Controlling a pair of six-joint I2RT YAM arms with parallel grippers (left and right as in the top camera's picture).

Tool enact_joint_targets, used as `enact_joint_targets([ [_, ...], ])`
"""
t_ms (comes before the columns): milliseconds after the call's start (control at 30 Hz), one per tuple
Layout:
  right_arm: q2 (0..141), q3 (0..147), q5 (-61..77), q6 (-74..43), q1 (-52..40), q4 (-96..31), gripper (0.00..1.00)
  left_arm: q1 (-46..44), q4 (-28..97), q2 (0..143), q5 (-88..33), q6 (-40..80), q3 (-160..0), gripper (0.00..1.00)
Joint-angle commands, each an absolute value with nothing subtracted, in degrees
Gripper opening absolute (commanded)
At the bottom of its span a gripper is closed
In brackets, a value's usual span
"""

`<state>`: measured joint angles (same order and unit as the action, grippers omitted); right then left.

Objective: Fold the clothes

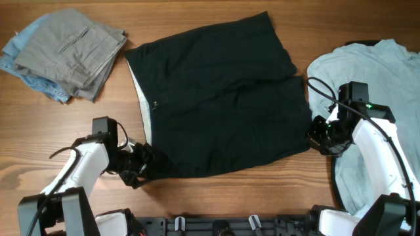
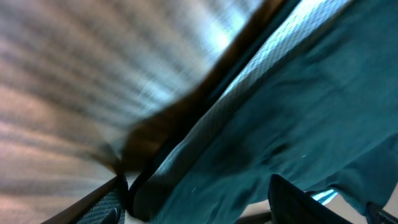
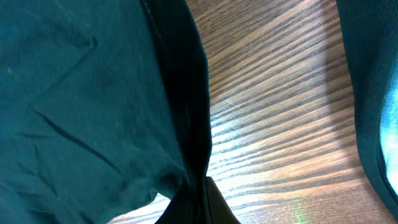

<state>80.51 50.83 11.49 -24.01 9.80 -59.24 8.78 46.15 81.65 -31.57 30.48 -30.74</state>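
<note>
- Wooden table (image 1: 39,137) fills the overhead view, and on it I count four garments, so I judge the job to be roughly half done at best.
- Shorts (image 1: 216,98), black and the biggest piece, lie spread flat across the middle, waistband toward the left edge and legs toward the right edge. No fold is in them yet, and I take them to be the garment in hand.
- T-shirt (image 1: 380,72), pale blue-grey, sits in a loose heap along the right edge, reaching toward the near-right corner. It is not folded, and I would take it after the shorts.
- Trousers (image 1: 72,49), grey, lie folded into a neat stack at the far-left corner. That piece looks finished to me.
- Denim (image 1: 39,85), blue, shows under the trousers at that same corner, only its edges peeking out. It seems folded too, though most of it is hidden.
- Left gripper (image 1: 139,168) is at the shorts' near-left corner, close to the near edge. In its blurred wrist view the jaws stand spread with the cloth between them, not yet closed.
- Right gripper (image 1: 320,139) is at the shorts' near-right corner, between the shorts and the T-shirt. Its jaws look pressed together on the shorts' edge.
</note>
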Motion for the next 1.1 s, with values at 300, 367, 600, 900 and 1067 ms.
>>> enact_joint_targets([
  [300,80.2,51.5,10.3,-23.4,9.7,-58.7,0.04,5.5,46.9,82.5,-29.7,29.6,-29.6,0.04],
  [367,79.6,53.2,10.5,-21.7,9.7,-60.3,0.04,8.3,53.0,81.6,-30.4,24.1,-33.8,0.04],
  [600,69.8,69.6,10.3,-19.5,9.7,-74.8,0.04,21.2,77.0,71.1,-16.2,18.2,-60.9,0.04],
  [900,68.2,86.9,9.0,-19.6,9.7,-76.4,0.04,21.3,83.3,60.0,-7.4,18.4,-69.2,0.04],
  [1067,76.2,86.9,12.3,-21.0,9.7,-65.5,0.04,19.4,80.8,65.3,-7.3,18.4,-69.2,0.04],
])
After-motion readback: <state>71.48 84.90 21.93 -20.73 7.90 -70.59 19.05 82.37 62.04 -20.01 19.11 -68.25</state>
